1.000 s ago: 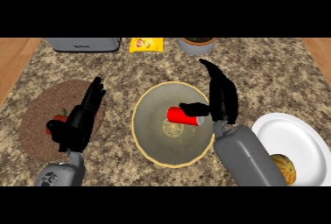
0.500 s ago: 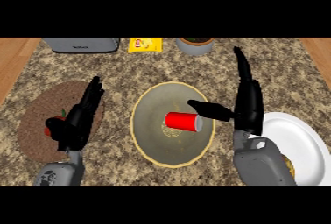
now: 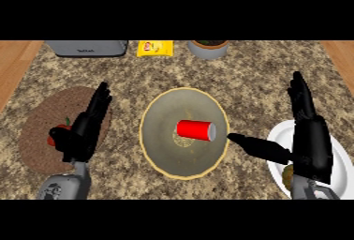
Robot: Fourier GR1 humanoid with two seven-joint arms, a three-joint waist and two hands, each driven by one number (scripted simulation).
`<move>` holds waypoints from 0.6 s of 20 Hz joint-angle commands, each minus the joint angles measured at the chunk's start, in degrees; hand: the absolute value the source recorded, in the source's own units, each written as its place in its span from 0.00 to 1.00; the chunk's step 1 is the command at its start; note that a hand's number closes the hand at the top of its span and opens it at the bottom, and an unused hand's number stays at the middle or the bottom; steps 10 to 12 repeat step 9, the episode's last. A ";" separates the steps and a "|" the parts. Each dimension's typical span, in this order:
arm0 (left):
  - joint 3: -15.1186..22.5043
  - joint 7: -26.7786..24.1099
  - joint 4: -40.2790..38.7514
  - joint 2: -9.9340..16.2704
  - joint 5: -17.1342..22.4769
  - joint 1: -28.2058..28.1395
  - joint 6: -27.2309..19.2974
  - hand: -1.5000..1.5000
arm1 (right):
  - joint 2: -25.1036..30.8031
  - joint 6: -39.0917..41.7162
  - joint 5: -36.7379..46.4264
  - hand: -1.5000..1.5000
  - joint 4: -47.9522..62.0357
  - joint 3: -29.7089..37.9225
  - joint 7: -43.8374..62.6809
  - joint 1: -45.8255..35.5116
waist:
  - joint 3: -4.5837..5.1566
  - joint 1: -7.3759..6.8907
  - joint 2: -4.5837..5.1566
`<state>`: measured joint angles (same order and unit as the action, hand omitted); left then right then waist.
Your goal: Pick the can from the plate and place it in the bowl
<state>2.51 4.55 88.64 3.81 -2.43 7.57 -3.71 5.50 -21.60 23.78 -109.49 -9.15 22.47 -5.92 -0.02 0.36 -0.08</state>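
The right hand (image 3: 307, 136) is seen with fingers straight and pointing up the view and the thumb stretched out to the left, nothing being held. Compared with half a second ago, it has been drawn away to the right: the thumb, which then reached the can, is now parted from it by a gap, its tip lying just past the bowl's right rim. The palm now lies over the left edge of the white plate (image 3: 279, 136) at the right border.

The red can (image 3: 195, 130) is found lying on its side near the middle of the tan bowl (image 3: 155, 147), to the left of the right thumb and not touched by it; its place in the bowl is little changed.

The left hand (image 3: 84, 129) is shown open and resting over the brown round mat (image 3: 41, 126) at the left, unchanged, with a small red object (image 3: 58, 135) partly hidden beside it. All is carried by the speckled table (image 3: 256, 79).
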 commanded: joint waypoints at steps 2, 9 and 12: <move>-0.04 -1.11 0.56 0.29 -0.06 -2.78 0.75 0.50 | 0.79 2.97 -8.15 0.00 -4.46 -0.47 -11.37 12.66 | -0.01 -0.06 0.01; 1.41 -2.22 -0.47 -2.34 -2.67 -1.90 -1.30 0.50 | 2.88 8.85 -12.19 0.00 -4.89 4.53 -14.73 14.50 | 0.01 -0.20 0.05; 1.41 -2.22 -0.47 -2.34 -2.67 -1.90 -1.30 0.50 | 2.88 8.85 -12.19 0.00 -4.89 4.53 -14.73 14.50 | 0.01 -0.20 0.05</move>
